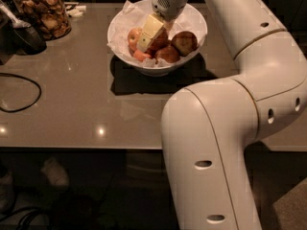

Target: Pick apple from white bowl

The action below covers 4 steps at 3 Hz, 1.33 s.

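The white bowl (pixel 196 25), lined with crinkled white paper, stands at the back of the grey table (pixel 96 104). Several apples lie in it. The gripper (pixel 151 32) reaches down from the top into the middle of the bowl. It sits right on the deep red apple (pixel 162 39) and hides that apple's left part. Another dark red apple (pixel 185 42) lies to the right and one more (pixel 168 55) in front. A paler apple (pixel 133 36) and a small orange-red one (pixel 140 55) lie to the gripper's left.
A glass jar of brown snacks (pixel 45 13) stands at the back left, with a dark object (pixel 26 36) beside it. A black cable (pixel 19 92) loops over the table's left side. The robot's white arm (pixel 216 143) fills the right foreground.
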Motion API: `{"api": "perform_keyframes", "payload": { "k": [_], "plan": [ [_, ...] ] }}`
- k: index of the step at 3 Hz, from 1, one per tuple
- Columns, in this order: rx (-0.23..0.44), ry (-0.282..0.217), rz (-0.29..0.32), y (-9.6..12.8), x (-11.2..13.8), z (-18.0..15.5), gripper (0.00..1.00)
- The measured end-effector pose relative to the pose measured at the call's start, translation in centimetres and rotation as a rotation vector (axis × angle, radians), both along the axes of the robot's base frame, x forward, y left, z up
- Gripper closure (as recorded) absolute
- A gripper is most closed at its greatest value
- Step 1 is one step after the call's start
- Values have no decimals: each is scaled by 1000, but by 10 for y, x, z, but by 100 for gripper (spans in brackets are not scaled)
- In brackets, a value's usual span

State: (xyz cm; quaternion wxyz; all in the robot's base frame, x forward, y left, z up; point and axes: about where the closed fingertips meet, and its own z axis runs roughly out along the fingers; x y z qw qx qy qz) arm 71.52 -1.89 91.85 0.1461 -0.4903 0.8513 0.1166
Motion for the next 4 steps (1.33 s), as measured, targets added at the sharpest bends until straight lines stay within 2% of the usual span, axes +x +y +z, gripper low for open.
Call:
{"api": "perform_keyframes", "payload": {
  "k": [1,2,4],
  "plan": [
    [4,21,-7,0,1,-8,12],
    [21,-10,-14,6,11,-8,30],
    [36,-34,-21,12,20,-6,78]
  ]
}}
